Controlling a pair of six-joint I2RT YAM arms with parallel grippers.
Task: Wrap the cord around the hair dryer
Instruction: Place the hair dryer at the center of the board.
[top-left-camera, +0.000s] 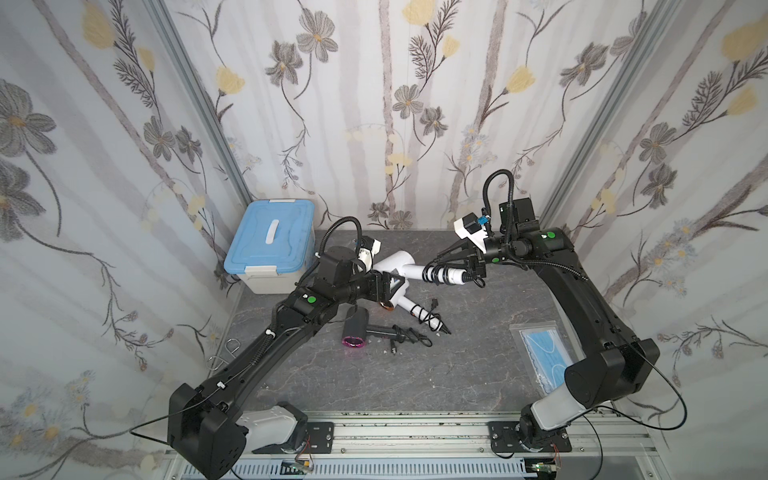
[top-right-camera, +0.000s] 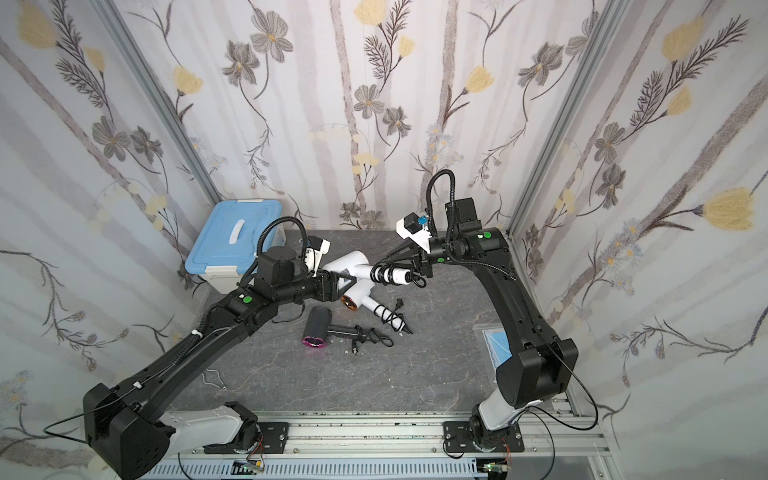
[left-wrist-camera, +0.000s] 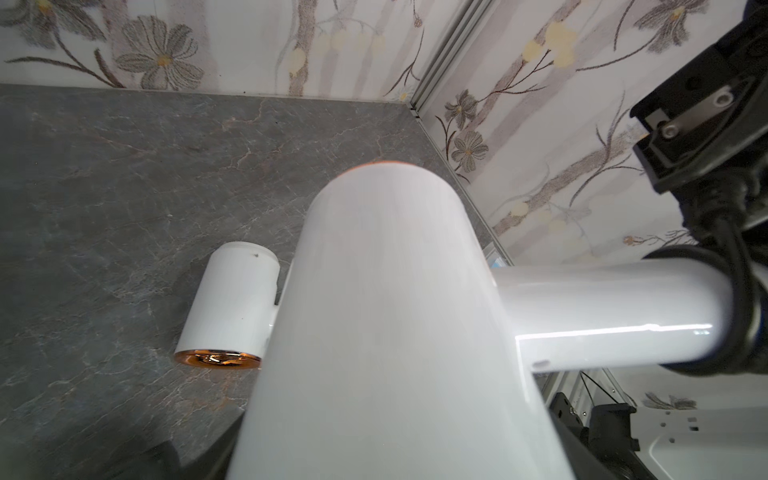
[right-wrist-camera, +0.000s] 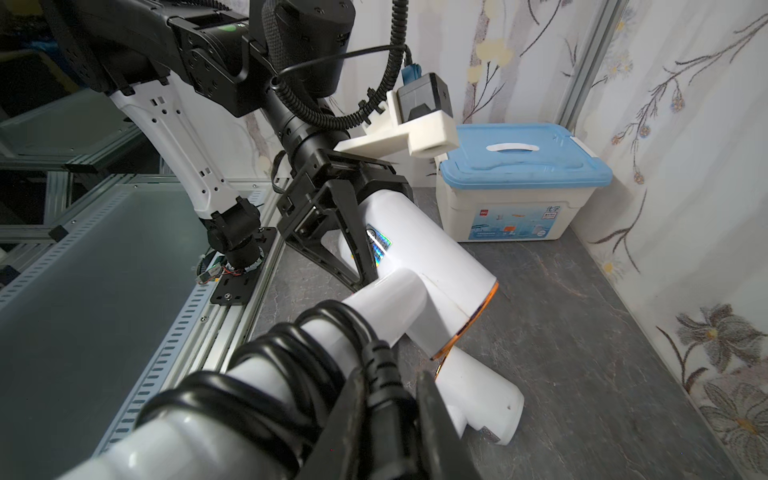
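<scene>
A white hair dryer (top-left-camera: 397, 262) (top-right-camera: 347, 262) is held above the table at the back. My left gripper (top-left-camera: 388, 286) (right-wrist-camera: 353, 237) is shut on its barrel (left-wrist-camera: 390, 311). The black cord (top-left-camera: 434, 274) (top-right-camera: 382, 274) (right-wrist-camera: 299, 353) lies in several coils around the handle (left-wrist-camera: 602, 316). My right gripper (top-left-camera: 433, 262) (right-wrist-camera: 395, 415) reaches in from the right and is shut on the cord's thick ribbed end, right beside the coils. A short loop of cord hangs off the handle's end (top-left-camera: 478, 282).
A second white hair dryer (top-left-camera: 409, 305) (left-wrist-camera: 232, 307) with its cord wound on lies under the held one. In front of it lies a black dryer with a pink ring (top-left-camera: 357, 328). A blue-lidded box (top-left-camera: 270, 245) stands back left, a mask packet (top-left-camera: 544, 357) lies right.
</scene>
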